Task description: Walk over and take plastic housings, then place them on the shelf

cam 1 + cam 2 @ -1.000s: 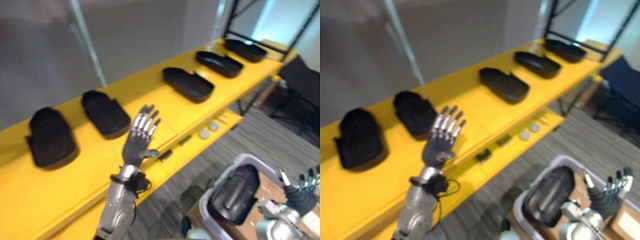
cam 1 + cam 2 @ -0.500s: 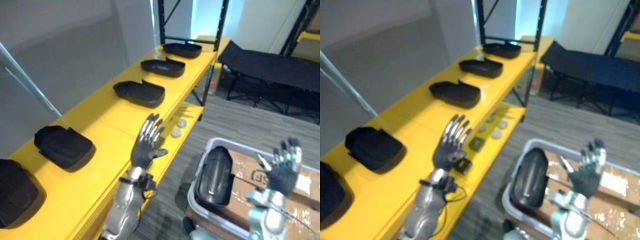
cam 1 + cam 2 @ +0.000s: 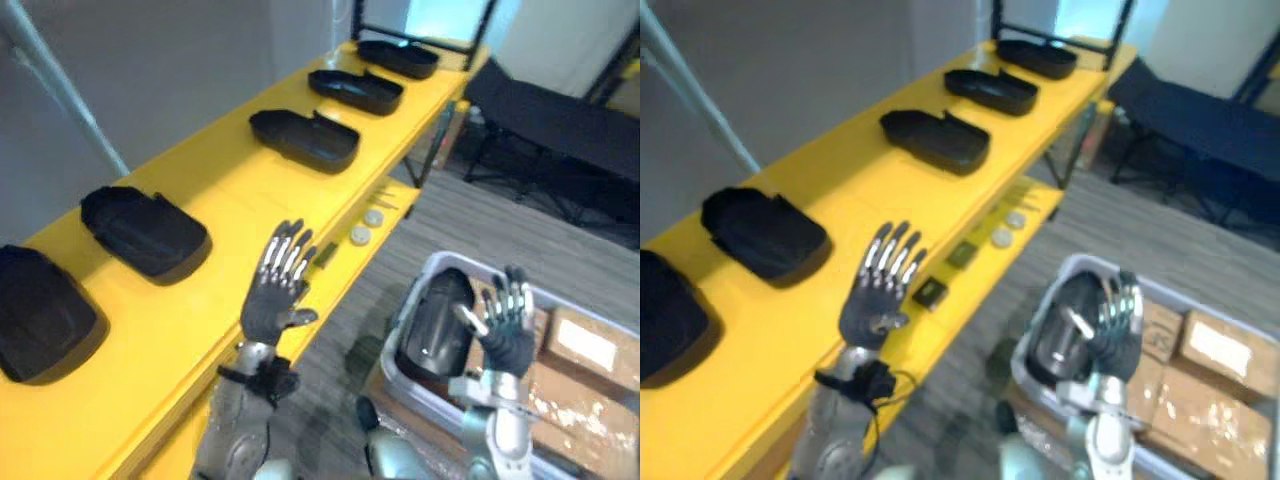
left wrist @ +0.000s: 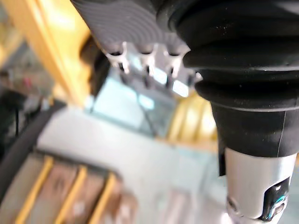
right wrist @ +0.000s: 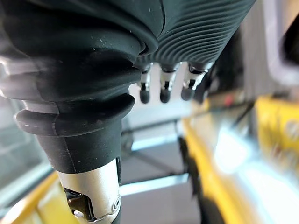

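Note:
Several black plastic housings lie in a row on the yellow shelf [image 3: 240,190]: one at the near left edge [image 3: 40,315], one beside it [image 3: 145,232], one midway [image 3: 303,139] and two at the far end [image 3: 355,90] [image 3: 398,57]. Another black housing [image 3: 432,322] stands in a grey bin [image 3: 400,375] on the floor to the right. My left hand [image 3: 275,295] is raised over the shelf's front edge, fingers straight and empty. My right hand [image 3: 503,330] is held up open just right of the housing in the bin, holding nothing.
Cardboard boxes [image 3: 585,345] lie in the bin. Small round parts [image 3: 366,225] rest on the lower yellow shelf level. A black folding cot [image 3: 560,120] stands on the grey carpet at the far right. A grey wall backs the shelf.
The camera has shifted, so the shelf now runs more steeply across the view. My right hand has come in closer to the housing in the bin. The left hand stays raised and open.

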